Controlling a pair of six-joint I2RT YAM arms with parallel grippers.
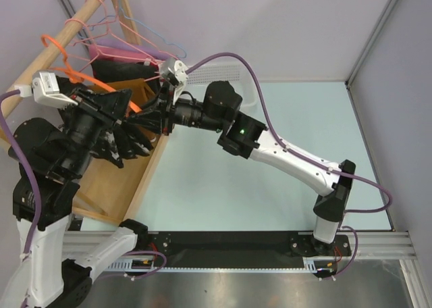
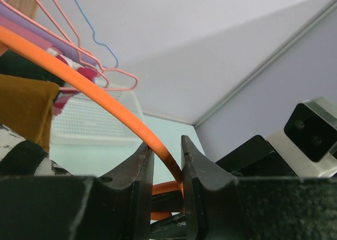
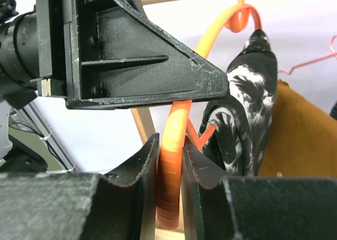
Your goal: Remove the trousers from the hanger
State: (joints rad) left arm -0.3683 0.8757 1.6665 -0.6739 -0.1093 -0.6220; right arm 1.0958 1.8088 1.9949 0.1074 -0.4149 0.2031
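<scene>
An orange hanger (image 1: 94, 82) hangs from the wooden rod (image 1: 64, 32) at the far left. Both grippers meet at it. My left gripper (image 2: 166, 145) is shut on its curved bar (image 2: 105, 100), which crosses slantwise between the fingers. My right gripper (image 3: 169, 140) is shut on the same hanger (image 3: 176, 145), just below the left gripper's body (image 3: 137, 56). The black trousers with white print (image 3: 245, 113) hang on the hanger beside my right gripper. The rust-brown trousers (image 3: 303, 137) hang behind them. Both pairs also show in the left wrist view, brown (image 2: 23, 111) and black-and-white (image 2: 18, 156).
Pink hangers (image 1: 111, 41) and a blue wire hanger (image 2: 97, 37) share the rod. The rack's wooden side panel (image 1: 115, 183) slopes down below the arms. A white perforated basket (image 1: 233, 75) stands at the back wall. The enclosure walls are close on the left and right.
</scene>
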